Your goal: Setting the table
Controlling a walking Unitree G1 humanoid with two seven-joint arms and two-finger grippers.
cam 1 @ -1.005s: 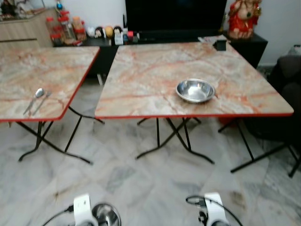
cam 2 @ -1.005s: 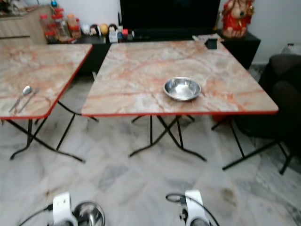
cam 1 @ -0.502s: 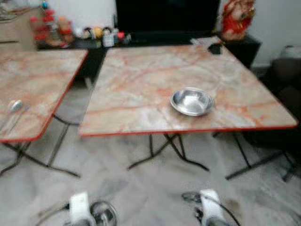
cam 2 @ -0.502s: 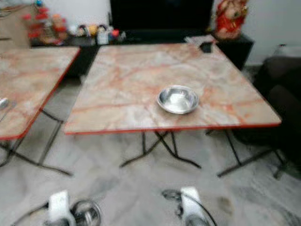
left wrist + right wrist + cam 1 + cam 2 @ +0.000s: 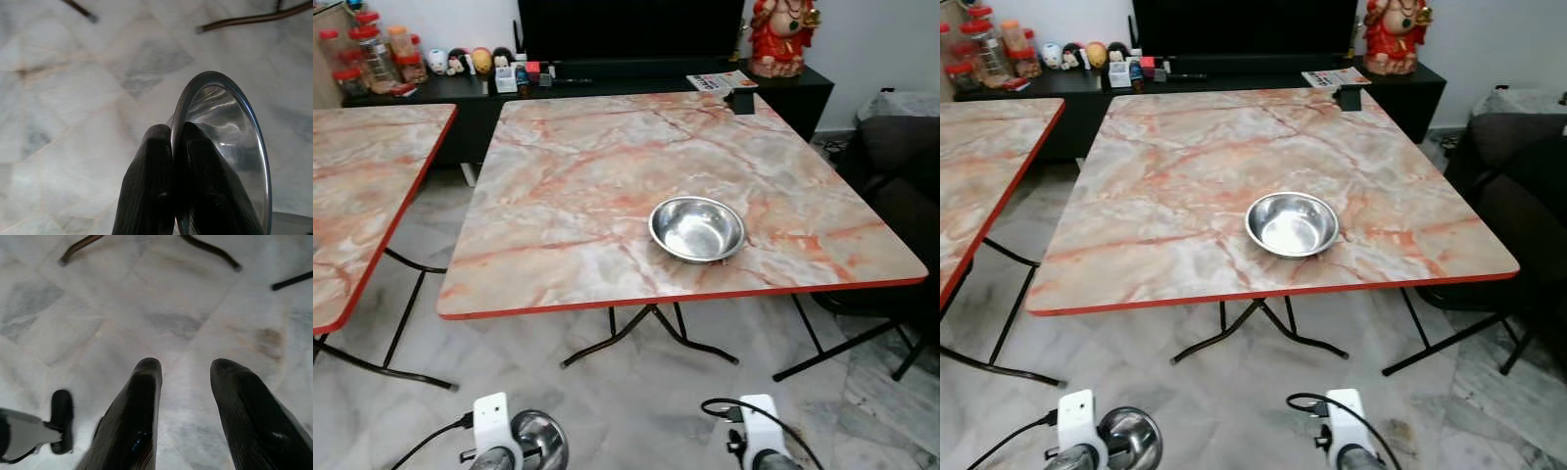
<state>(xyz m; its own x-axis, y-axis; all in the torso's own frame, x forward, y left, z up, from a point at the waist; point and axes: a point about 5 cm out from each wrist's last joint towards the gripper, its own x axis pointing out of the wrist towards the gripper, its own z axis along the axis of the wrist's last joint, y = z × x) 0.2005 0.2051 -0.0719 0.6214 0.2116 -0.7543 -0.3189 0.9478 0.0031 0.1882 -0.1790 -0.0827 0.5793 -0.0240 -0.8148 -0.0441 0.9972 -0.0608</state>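
A steel bowl (image 5: 697,229) sits on the marble-patterned folding table (image 5: 568,196), toward its near right. Low by my left side, my left gripper (image 5: 175,134) is shut on the rim of a second steel bowl (image 5: 230,147), which hangs over the floor and shows as a round shine (image 5: 540,437) beside the wrist. My right gripper (image 5: 183,369) hangs open above the floor tiles with nothing between its fingers (image 5: 142,406).
A second marble table (image 5: 352,196) stands to the left. Behind the tables a black TV cabinet (image 5: 636,83) holds jars, small figures and a red statue (image 5: 778,34). A dark sofa (image 5: 901,186) sits at right. Table legs (image 5: 646,338) cross underneath.
The camera has moved closer and turned right, so the table with the bowl is now centred and the left table's spoon and fork have left the picture. Both arms stay low.
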